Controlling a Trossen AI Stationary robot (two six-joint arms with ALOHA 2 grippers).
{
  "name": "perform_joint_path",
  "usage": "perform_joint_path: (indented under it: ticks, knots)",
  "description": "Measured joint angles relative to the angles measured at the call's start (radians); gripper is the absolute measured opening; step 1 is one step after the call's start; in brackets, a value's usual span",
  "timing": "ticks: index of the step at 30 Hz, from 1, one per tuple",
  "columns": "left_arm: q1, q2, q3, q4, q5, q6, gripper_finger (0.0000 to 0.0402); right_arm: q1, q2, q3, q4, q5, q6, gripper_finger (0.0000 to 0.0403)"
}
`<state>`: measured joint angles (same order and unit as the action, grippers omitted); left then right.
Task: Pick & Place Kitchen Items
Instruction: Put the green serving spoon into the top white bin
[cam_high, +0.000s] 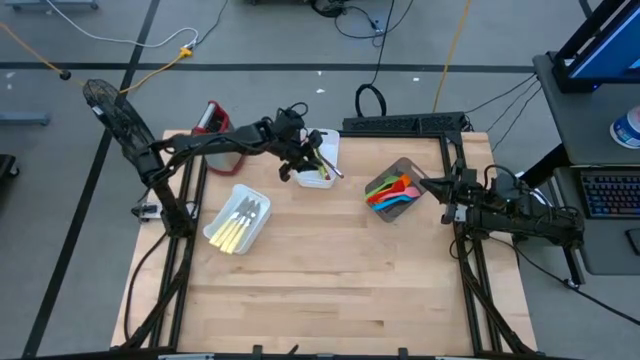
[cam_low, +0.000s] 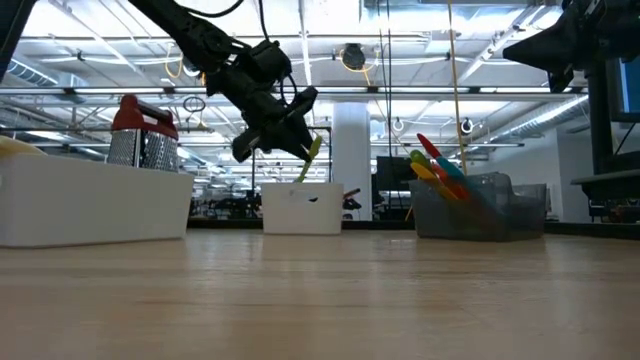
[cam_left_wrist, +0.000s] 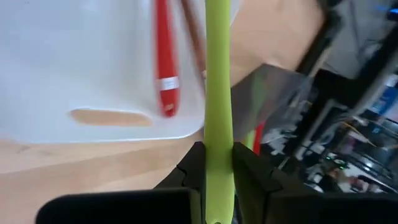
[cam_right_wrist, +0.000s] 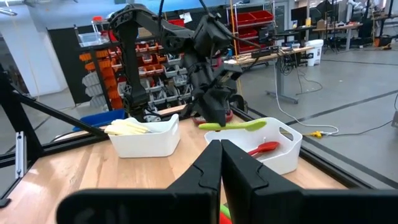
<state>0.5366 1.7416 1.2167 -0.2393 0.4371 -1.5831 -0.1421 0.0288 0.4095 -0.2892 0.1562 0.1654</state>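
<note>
**Left gripper holds a green utensil above the white bin**

The left gripper (cam_high: 300, 160) hangs over the far white rectangular bin (cam_high: 328, 143) near the table's back edge, its two dark fingers (cam_left_wrist: 249, 174) clamped on a slim lime-green plastic utensil (cam_left_wrist: 218, 93). In the low view the green utensil (cam_low: 311, 156) slants downward from the gripper, its lower end at the bin's rim. Inside that bin lies a red-handled utensil (cam_left_wrist: 164, 62) with a white label band.

A second white rectangular bin (cam_high: 238, 220), nearer the table's left side, carries a row of pale-yellow-handled cutlery (cam_high: 236, 232). A grey translucent bin (cam_high: 402, 190) toward the right holds a bunch of bright utensils in red, orange, blue and green (cam_high: 392, 192), their ends sticking up over its rim in the low view. A steel box grater with a red top (cam_low: 143, 133) stands at the back left corner of the wooden table (cam_high: 330, 290).

The right gripper (cam_high: 447, 196) waits just beside the grey bin, at the table's right edge, its fingers pressed together and empty.
</note>
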Motion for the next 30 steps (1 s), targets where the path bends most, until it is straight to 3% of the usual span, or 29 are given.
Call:
perform_joint_path:
  ticks: [20, 24, 30]
  knots:
    - [0.04, 0.033, -0.001, -0.001, 0.008, 0.005, 0.006, 0.0, 0.0, 0.0, -0.001, 0.0, 0.032, 0.0004]
    - [0.04, 0.033, -0.001, -0.005, 0.008, 0.03, 0.0088, 0.0, 0.0, 0.0, 0.0, 0.0, 0.032, 0.0004]
    - [0.04, 0.033, -0.001, -0.007, 0.007, 0.06, 0.0164, 0.0, 0.0, 0.0, 0.0, 0.0, 0.032, 0.0004]
